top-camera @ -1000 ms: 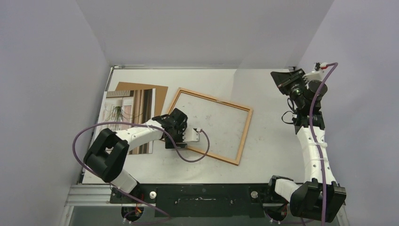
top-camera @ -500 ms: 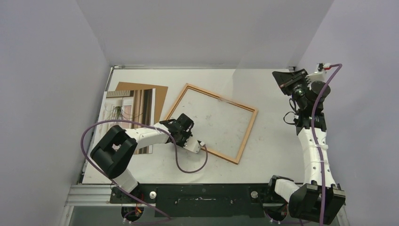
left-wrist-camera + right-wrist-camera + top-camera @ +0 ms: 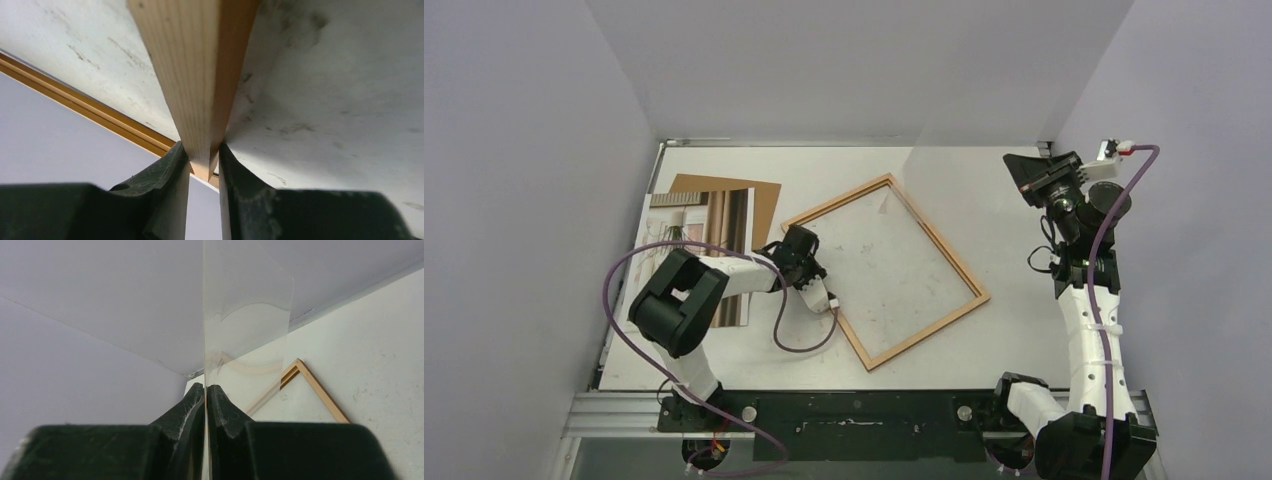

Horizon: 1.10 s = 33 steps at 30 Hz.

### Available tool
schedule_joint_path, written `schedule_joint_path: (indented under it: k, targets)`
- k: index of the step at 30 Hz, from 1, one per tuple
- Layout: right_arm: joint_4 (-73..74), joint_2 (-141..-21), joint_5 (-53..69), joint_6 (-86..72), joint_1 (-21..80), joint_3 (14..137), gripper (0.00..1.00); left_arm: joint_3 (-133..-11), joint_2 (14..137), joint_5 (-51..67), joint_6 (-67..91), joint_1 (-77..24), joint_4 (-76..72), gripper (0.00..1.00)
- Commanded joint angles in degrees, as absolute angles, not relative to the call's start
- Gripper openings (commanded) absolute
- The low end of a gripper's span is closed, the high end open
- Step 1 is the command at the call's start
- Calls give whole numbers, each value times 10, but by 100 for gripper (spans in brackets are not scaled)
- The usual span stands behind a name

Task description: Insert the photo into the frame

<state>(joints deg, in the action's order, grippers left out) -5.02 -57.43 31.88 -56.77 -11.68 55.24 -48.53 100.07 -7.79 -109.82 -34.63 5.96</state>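
The frame [image 3: 939, 237], an empty light-brown wooden border, lies at an angle mid-table. My left gripper [image 3: 809, 272] is shut on its left border; in the left wrist view the jaws [image 3: 204, 150] pinch the wooden bar [image 3: 200, 75]. The photo [image 3: 699, 235] lies face up at the far left, apart from both grippers. My right gripper [image 3: 1027, 178] is raised at the far right and shut on a clear pane [image 3: 245, 315], held upright on edge in the air. The frame's far corner also shows in the right wrist view [image 3: 312, 385].
A plain brown backing sheet [image 3: 766, 205] lies under the photo at the far left. Grey walls close the table in on the left, back and right. The left arm's purple cable [image 3: 799, 340] loops over the table beside the frame's near corner.
My left gripper has swung the frame clockwise in the top view; its near corner is now nearer the arm bases. The right arm has shifted slightly with the pane.
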Motion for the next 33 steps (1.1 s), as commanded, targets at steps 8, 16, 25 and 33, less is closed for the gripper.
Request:
schedule_joint_path:
  k: [8, 16, 25, 33]
  targets:
    - [-92, -554, 320, -590, -101, 548, 5, -541, 1039, 23, -1181, -271, -227, 44]
    - [-89, -556, 316, -580, -98, 553, 5, -608, 924, -45, -838, -302, 64, 59]
    - [-88, -554, 310, -575, -98, 559, 5, -859, 983, 101, -77, -269, 471, 75]
    - [-57, -542, 302, -562, -98, 578, 5, -818, 1036, 113, 129, -286, 380, 89]
